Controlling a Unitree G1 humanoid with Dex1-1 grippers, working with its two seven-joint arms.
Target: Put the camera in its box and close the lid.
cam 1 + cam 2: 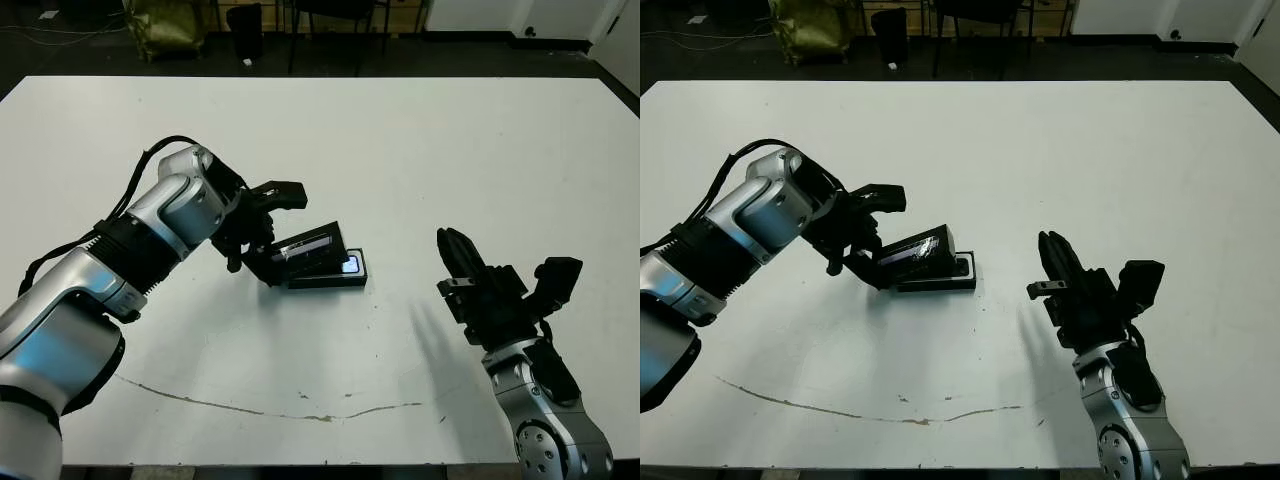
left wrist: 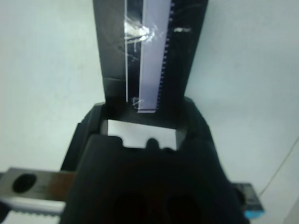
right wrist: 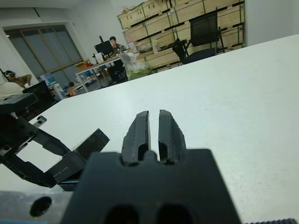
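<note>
The lid [image 1: 305, 250] is being held tilted over the box [image 1: 330, 275] by the left hand [image 1: 262, 228], clamped on its end away from the box. The camera [image 1: 351, 264] seems seated in the box already. The lid looks light, stiff, glossy, so probably slippery; edges are best gripped. The right hand [image 1: 458, 252] is parked clenched and empty, well apart from the box. Nothing blocks the closing.

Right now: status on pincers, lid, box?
Left pincer shut on lid, tilted over box. Right pincer shut, empty, off to the side. Bluish screen visible in box. Nothing in the way.
</note>
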